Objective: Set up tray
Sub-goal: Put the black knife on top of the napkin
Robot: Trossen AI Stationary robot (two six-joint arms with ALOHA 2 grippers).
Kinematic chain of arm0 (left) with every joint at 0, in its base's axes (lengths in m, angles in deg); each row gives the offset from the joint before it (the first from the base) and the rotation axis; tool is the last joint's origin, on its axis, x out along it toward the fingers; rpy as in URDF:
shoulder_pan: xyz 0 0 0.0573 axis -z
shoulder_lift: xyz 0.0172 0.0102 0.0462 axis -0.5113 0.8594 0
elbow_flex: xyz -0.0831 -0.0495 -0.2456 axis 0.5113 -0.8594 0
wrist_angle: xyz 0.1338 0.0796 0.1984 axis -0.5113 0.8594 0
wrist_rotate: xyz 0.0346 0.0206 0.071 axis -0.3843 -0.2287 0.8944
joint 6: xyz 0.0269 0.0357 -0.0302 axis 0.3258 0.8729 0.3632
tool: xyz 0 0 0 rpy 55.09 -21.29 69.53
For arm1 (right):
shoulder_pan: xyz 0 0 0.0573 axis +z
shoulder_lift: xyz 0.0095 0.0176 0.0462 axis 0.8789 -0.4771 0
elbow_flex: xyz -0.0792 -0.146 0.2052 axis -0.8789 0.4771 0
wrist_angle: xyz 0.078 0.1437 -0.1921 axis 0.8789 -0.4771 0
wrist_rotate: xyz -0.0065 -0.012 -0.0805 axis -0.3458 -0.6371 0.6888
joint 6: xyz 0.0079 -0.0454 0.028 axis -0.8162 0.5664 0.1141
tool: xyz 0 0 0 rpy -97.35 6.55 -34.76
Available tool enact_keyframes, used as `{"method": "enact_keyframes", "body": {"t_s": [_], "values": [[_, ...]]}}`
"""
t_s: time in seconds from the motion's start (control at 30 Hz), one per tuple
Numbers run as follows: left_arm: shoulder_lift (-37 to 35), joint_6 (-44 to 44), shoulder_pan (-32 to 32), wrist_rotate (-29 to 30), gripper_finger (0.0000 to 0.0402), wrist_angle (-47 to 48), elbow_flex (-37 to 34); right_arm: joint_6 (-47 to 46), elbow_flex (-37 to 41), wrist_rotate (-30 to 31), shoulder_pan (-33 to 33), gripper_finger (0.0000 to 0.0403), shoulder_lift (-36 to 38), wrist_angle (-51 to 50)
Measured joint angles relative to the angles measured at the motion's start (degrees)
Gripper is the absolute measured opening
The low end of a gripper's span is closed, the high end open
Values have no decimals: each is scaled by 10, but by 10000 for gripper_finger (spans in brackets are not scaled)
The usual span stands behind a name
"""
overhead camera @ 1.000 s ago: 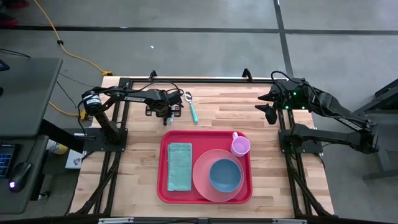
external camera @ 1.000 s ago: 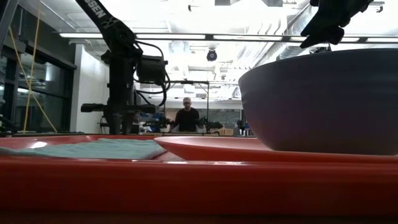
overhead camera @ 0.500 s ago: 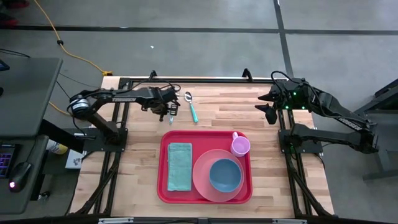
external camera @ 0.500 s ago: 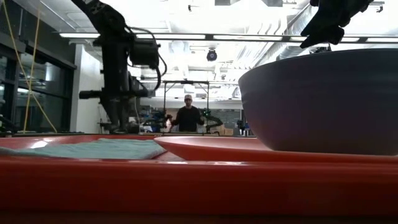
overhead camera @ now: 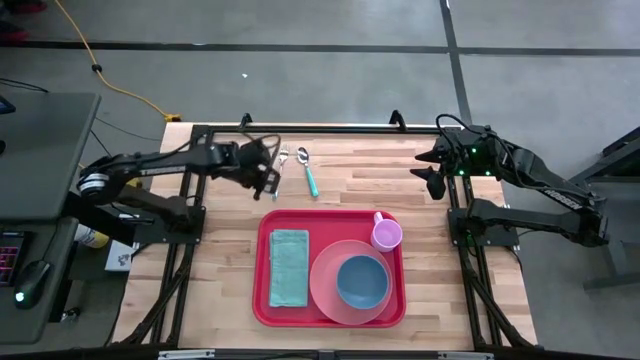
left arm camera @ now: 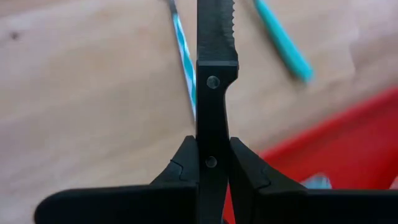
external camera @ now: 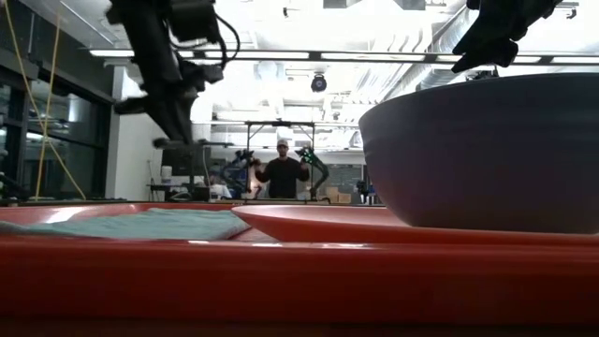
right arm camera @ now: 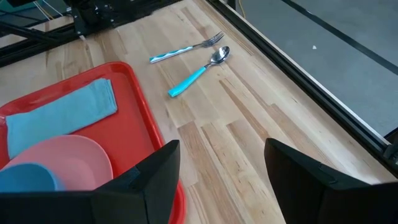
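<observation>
The red tray (overhead camera: 262,270) lies near the table's middle and holds a folded teal cloth (overhead camera: 288,267), a pink plate (overhead camera: 325,290) with a blue bowl (overhead camera: 362,281), and a pink cup (overhead camera: 386,234). A fork (right arm camera: 186,46) with a striped handle and a teal-handled spoon (right arm camera: 199,71) lie flat on the wood beyond the tray's far edge. My left gripper (overhead camera: 269,178) is shut on a black-handled knife and hangs above the fork's handle (left arm camera: 183,62). My right gripper (right arm camera: 224,180) waits open at the far right edge of the table.
Bare wood (overhead camera: 350,185) stretches between the cutlery and the right arm. A black frame rail (overhead camera: 320,128) runs along the far edge. In the low view the tray rim (external camera: 281,281) and bowl (external camera: 487,150) fill the foreground, and a person (external camera: 283,173) stands in the room behind.
My left gripper has risen from the table beside the fork while staying over nearly the same spot, and its arm has swung back toward the table's left edge. The right arm has kept still.
</observation>
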Motion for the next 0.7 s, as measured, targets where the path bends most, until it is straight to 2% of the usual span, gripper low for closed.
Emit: {"method": "enact_keyframes", "body": {"t_s": [0.17,0.33,0.47,0.7], "values": [[-39,-37,78,6,65,62,0,0,0,1,0,213,0,0],[-74,-116,185,36,65,101,0,0,0,1,0,213,0,0],[-78,-213,280,53,65,100,1,0,0,2,0,213,0,0],[-42,-387,421,111,65,78,1,-2,0,2,0,213,0,0]]}}
